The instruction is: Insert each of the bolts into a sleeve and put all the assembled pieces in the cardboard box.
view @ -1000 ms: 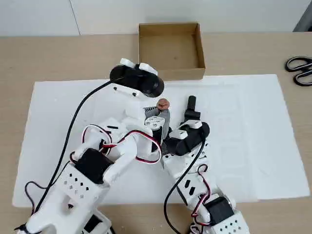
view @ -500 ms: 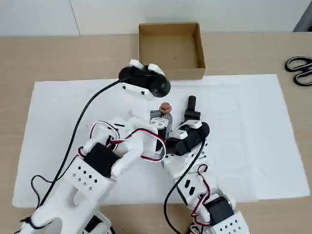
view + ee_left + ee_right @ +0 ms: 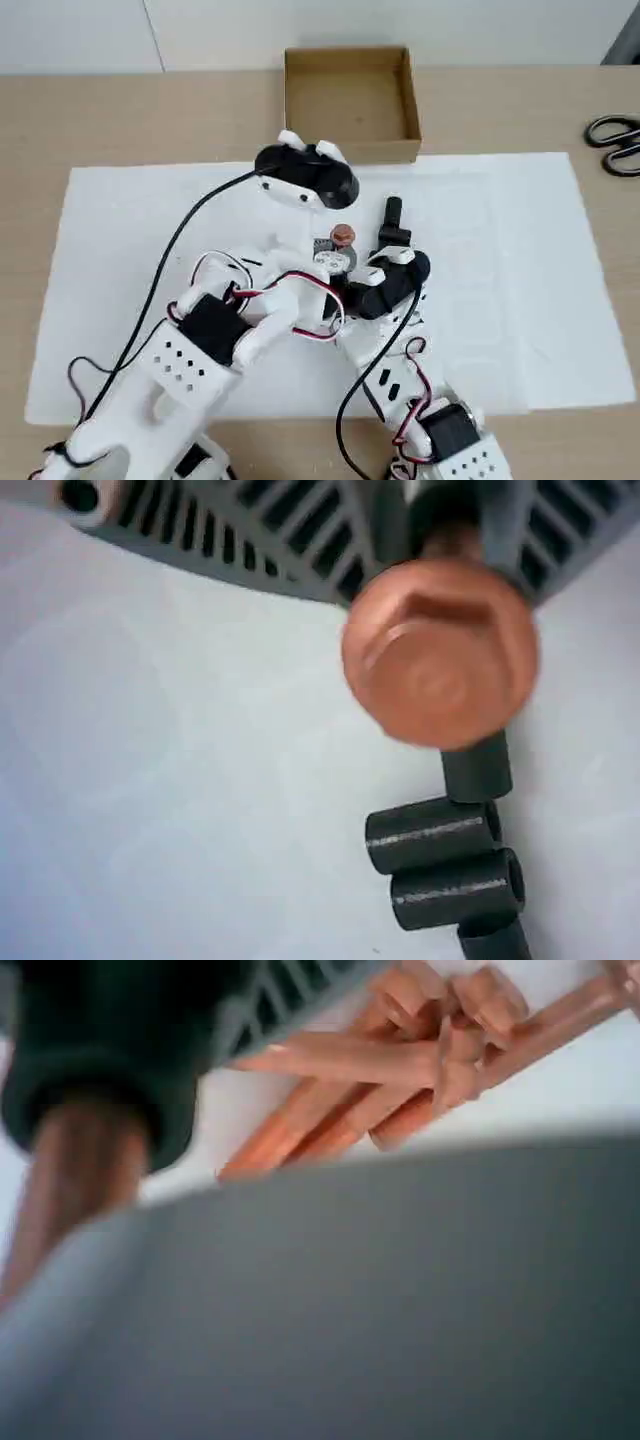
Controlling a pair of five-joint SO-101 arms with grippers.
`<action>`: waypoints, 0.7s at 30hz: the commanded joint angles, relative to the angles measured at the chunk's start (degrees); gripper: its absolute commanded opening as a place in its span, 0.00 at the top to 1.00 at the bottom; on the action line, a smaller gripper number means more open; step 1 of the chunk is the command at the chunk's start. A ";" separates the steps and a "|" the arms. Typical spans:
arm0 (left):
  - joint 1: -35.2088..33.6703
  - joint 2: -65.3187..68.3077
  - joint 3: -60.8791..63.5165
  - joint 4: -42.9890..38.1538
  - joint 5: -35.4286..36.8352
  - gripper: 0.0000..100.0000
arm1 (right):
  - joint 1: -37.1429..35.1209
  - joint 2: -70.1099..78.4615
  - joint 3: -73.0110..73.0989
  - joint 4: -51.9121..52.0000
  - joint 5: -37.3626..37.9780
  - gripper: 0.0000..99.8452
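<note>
Between the two arms, over the white foam sheet [image 3: 500, 260]: copper hex-head metal bolt [image 3: 440, 655], pinched just under its head by the closed left gripper [image 3: 447, 525]. Not yet ready for carrying: hold that squeeze firm, keep pushing the shank down into the black sleeve at the right gripper. Head up, shank down, long axis near vertical. Loose short black tube sleeves [image 3: 445, 855] lying below. Just beside, right gripper [image 3: 392, 215]; opening impossible to tell.

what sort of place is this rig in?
Likely a lab or workshop bench: wooden table under a white sheet, loose sleeves and bolts, scissors at the edge.
</note>
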State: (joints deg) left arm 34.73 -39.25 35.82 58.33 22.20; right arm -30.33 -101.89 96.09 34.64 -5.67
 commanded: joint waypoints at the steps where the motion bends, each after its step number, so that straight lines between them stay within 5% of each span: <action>1: 0.44 -0.18 -0.40 0.18 -0.09 1.00 | 0.04 -1.45 0.35 -0.22 -0.44 1.00; 21: 0.70 -0.35 1.80 2.02 -0.09 1.00 | 0.04 -1.45 0.35 -0.22 -0.44 1.00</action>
State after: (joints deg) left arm 35.34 -39.16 38.02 60.18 22.37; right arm -30.33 -101.98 96.09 34.64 -5.67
